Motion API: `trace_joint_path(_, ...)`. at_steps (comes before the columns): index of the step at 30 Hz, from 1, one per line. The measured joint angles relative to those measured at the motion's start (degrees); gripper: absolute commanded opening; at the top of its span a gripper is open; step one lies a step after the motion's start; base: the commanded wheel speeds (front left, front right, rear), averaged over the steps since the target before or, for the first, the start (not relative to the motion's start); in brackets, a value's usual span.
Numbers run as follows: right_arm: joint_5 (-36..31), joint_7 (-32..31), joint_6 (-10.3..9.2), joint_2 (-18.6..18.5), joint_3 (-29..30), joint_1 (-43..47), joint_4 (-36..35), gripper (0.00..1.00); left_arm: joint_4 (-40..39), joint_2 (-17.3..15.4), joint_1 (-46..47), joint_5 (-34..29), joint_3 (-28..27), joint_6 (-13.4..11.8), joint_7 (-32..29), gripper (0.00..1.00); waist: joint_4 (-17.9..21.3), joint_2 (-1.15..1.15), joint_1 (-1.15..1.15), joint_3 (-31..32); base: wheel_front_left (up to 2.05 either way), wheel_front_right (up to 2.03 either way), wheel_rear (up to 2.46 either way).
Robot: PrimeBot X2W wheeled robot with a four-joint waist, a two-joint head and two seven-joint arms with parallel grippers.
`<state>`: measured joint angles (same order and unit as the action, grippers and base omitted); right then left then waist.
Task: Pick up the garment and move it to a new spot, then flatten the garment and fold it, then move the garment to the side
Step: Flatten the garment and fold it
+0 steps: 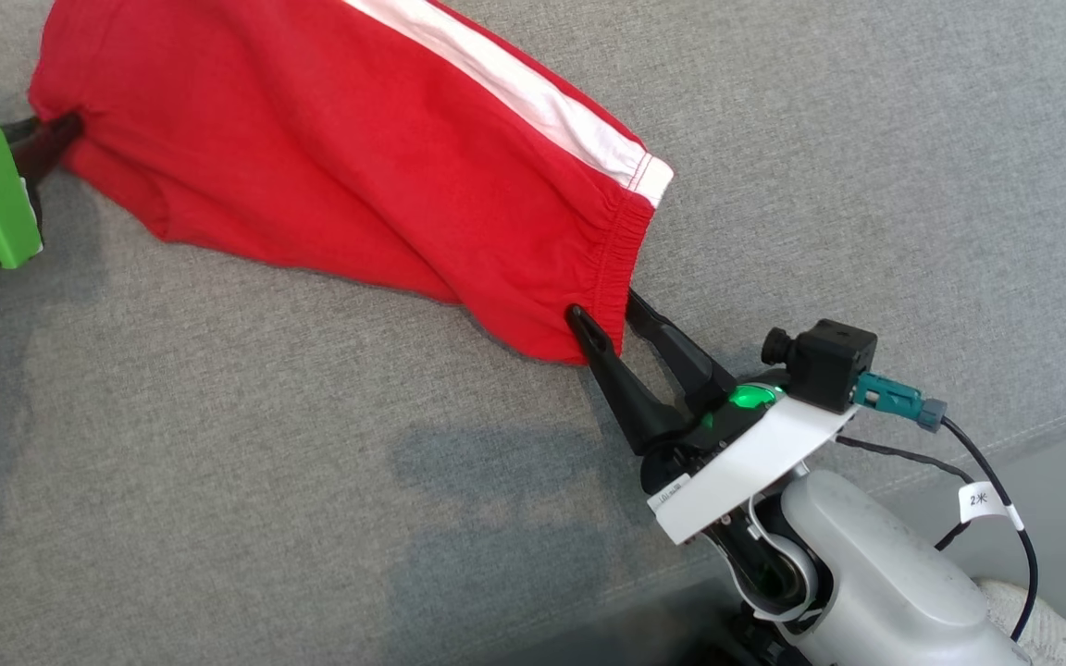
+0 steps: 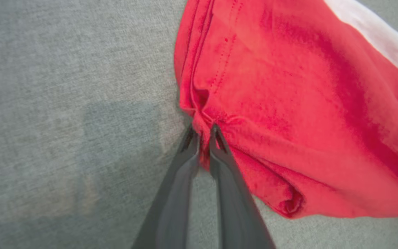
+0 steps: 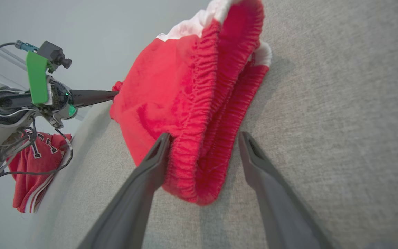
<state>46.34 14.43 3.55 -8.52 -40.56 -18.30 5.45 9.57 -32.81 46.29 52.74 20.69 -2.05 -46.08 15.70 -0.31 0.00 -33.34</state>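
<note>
A red garment (image 1: 339, 157) with a white side stripe and an elastic waistband lies stretched across the grey fabric surface (image 1: 218, 481). My left gripper (image 1: 66, 129) is at the far left, its fingers pinched together on the garment's hem corner. The left wrist view shows red cloth (image 2: 288, 103) squeezed between the tips of that gripper (image 2: 202, 133). My right gripper (image 1: 605, 310) stands open, one finger on each side of the waistband corner. In the right wrist view the gathered waistband (image 3: 199, 103) sits between the spread fingers of the right gripper (image 3: 204, 136).
The grey surface ends at an edge at the lower right, with pale floor (image 1: 1060, 462) beyond. A black cable (image 1: 991, 453) trails from the right wrist camera. Another red garment with lettering (image 3: 35, 166) hangs beside the left arm (image 3: 12, 103).
</note>
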Motion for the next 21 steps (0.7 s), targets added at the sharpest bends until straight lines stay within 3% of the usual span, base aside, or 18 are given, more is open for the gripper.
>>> trace_joint_path(10,0.5,0.0,0.05,0.6,1.4,0.0,1.7,1.0,-1.2,1.7,-1.1,0.9,0.0,0.0,0.8,0.0,-0.8,0.0,0.0,0.8,0.0,0.0,0.0)
trace_joint_path(17,4.5,-0.5,0.67,1.1,2.4,0.0,2.9,1.0,-1.9,1.7,-2.0,1.6,-0.6,0.0,1.3,0.0,-2.1,0.0,0.0,1.5,0.0,0.0,0.0)
trace_joint_path(18,5.5,-0.8,0.9,1.1,2.6,-0.1,3.0,0.92,-2.1,1.7,-2.2,1.6,-0.6,0.0,1.4,0.0,-2.2,0.0,0.0,1.6,0.0,0.0,0.0)
trace_joint_path(19,6.3,-1.3,1.01,1.1,2.7,-0.3,3.2,0.53,-2.2,1.7,-2.4,1.6,-0.6,0.0,1.5,0.0,-2.3,0.0,0.0,1.6,0.0,0.0,0.0)
trace_joint_path(20,6.9,-1.7,1.1,1.1,2.8,-0.6,3.4,0.36,-2.3,1.7,-2.6,1.6,-0.6,0.0,1.8,0.0,-2.4,0.0,0.0,1.7,0.0,0.0,0.0)
trace_joint_path(21,7.4,-2.1,1.18,1.0,3.0,-1.0,3.7,0.11,-2.3,1.9,-2.7,1.6,-0.5,0.0,1.8,0.0,-2.6,0.0,0.0,1.7,0.0,0.0,0.0)
